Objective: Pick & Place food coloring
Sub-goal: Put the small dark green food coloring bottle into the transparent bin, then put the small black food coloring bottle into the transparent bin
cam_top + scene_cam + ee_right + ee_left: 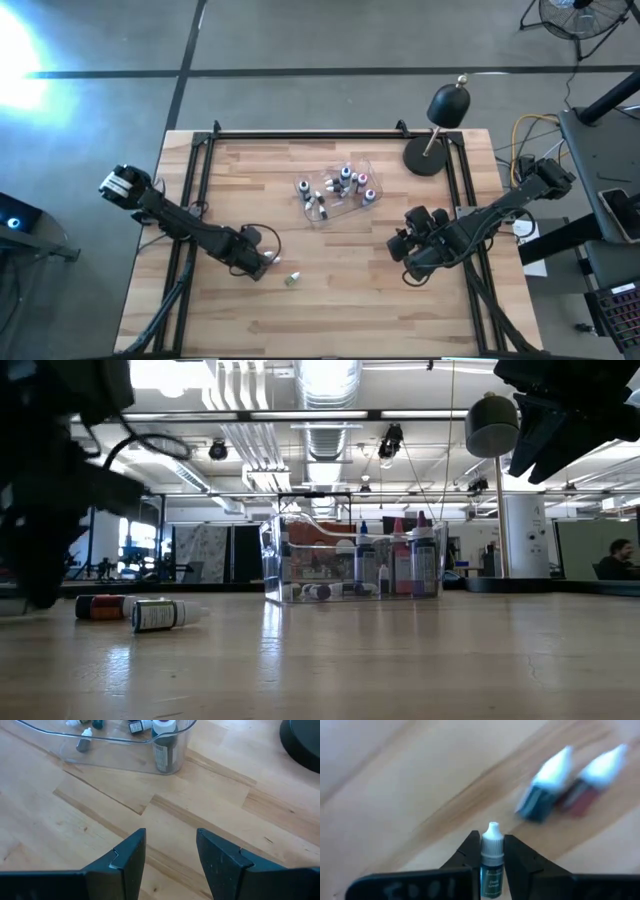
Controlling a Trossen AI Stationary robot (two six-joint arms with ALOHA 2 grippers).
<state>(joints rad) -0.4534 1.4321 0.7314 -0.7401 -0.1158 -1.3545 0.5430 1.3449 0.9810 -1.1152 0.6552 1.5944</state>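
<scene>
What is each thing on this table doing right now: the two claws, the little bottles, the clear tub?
left gripper: shut on a green-label bottle.
right gripper: open, empty, above bare wood.
two loose bottles: lying on their sides on the table.
clear tub: holds several bottles, some upright, some lying down.

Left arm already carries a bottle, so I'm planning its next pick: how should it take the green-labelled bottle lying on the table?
Grip the green-labelled bottle across its round body, coming straight down. It lies on its side with a red-labelled bottle close alongside, so set the fingers near the white cap end, clear of that neighbour.
</scene>
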